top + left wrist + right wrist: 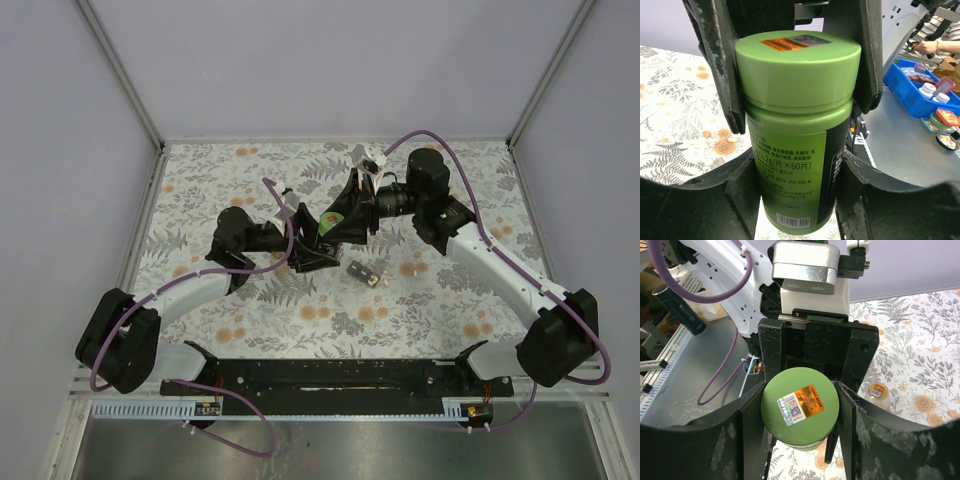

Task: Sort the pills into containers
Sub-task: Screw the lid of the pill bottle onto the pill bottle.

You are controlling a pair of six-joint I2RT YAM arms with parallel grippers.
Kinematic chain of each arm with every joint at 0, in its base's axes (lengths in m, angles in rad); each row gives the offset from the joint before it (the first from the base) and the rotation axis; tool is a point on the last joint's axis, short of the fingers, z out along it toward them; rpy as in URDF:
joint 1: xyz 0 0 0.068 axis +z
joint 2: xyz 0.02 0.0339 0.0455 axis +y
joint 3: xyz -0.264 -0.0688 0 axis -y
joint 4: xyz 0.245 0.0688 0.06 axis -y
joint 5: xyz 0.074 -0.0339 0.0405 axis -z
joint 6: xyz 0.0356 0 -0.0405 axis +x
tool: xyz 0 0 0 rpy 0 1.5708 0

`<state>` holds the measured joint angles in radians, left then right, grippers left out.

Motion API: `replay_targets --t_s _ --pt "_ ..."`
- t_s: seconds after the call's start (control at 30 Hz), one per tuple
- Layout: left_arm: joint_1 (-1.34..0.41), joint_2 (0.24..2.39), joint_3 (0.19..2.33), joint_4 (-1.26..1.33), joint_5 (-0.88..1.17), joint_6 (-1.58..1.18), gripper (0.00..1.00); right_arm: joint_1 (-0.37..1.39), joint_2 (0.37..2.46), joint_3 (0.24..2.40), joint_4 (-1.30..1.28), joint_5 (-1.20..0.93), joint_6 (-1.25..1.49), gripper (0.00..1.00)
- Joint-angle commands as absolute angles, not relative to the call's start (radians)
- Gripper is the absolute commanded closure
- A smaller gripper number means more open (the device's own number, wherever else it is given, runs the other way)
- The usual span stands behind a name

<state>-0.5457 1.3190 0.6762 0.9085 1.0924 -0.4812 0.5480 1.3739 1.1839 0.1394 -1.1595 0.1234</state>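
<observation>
A green pill bottle (pixel 790 160) with a printed label hangs above the floral table (pixel 200 190), with my left gripper (pixel 797 172) shut on its body. My right gripper (pixel 800 410) comes from the opposite side. Its fingers (pixel 720 70) press both sides of the green lid (pixel 799 406), which carries an orange and silver sticker. In the top view the two grippers meet at the bottle (pixel 332 221) in the middle of the table. A few small pale pieces that look like loose pills are in view on the table.
A small pale jar (pixel 878 394) with an orange-labelled lid stands on the table just beyond the bottle. A small object (pixel 364 274) lies near the table's centre. Off the table, a blue bin (pixel 912 95) holds several bottles.
</observation>
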Motion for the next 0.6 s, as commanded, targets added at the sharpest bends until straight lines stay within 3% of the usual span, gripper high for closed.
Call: replay_targets --t_s 0.0,0.57 --pt "-0.549 1.264 0.692 0.881 1.011 -0.371 1.0 0.564 1.356 1.209 0.078 -1.088 0.08 0.41" --pt "-0.552 1.229 0.755 0.545 0.671 -0.1 1.0 0.565 1.367 1.18 0.095 -0.875 0.185 0.46"
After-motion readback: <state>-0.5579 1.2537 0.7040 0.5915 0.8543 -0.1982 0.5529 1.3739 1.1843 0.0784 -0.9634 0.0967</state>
